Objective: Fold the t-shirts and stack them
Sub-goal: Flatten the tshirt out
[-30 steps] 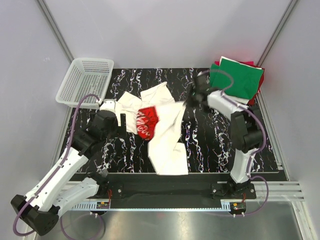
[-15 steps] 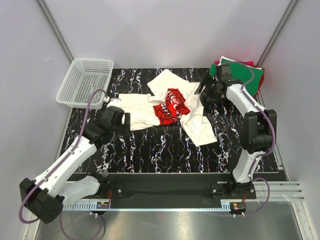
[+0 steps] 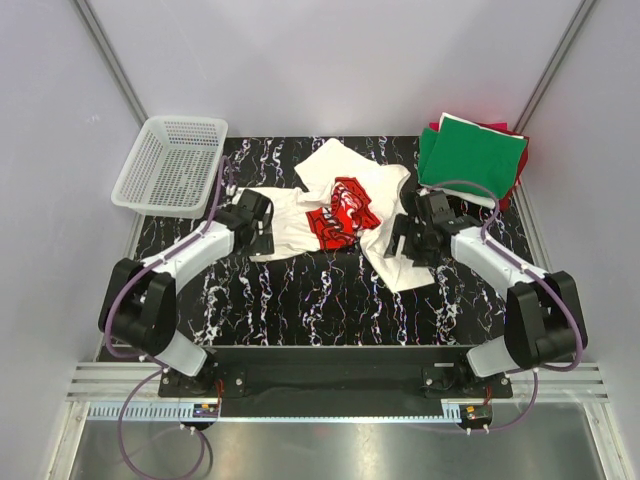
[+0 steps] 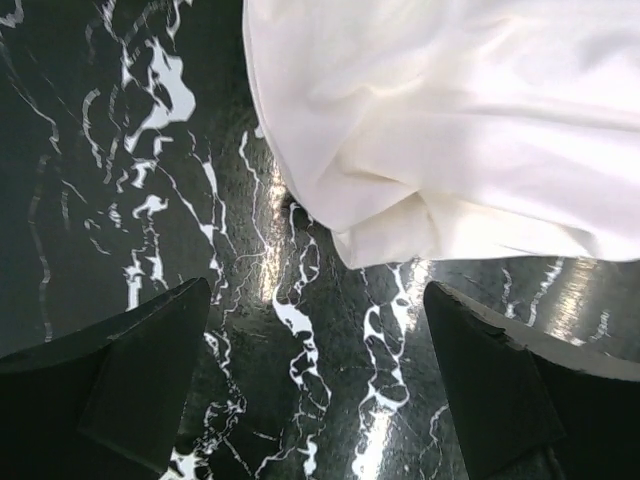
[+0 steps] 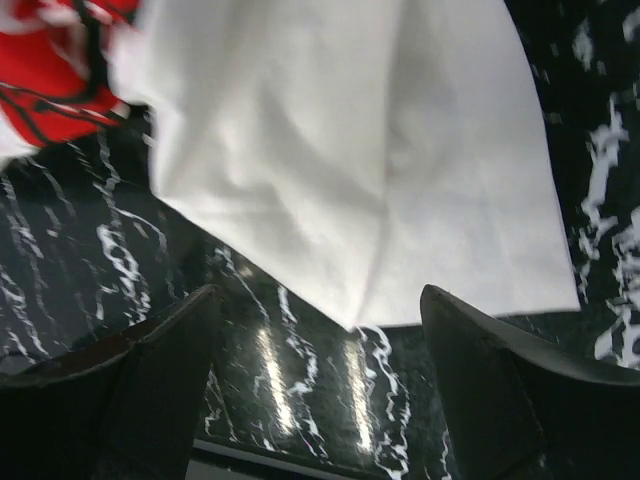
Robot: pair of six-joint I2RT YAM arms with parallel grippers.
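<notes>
Cream-white t-shirt with red print lies crumpled mid-table on the black marbled mat, the left gripper spread wide and empty at its left edge, the right gripper equally wide and empty over its right corner.

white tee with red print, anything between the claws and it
Nothing visible. Both open claws sit over bare tabletop at the edges of the tee: left claw at its left end, right claw at its near-right flap.
</notes>
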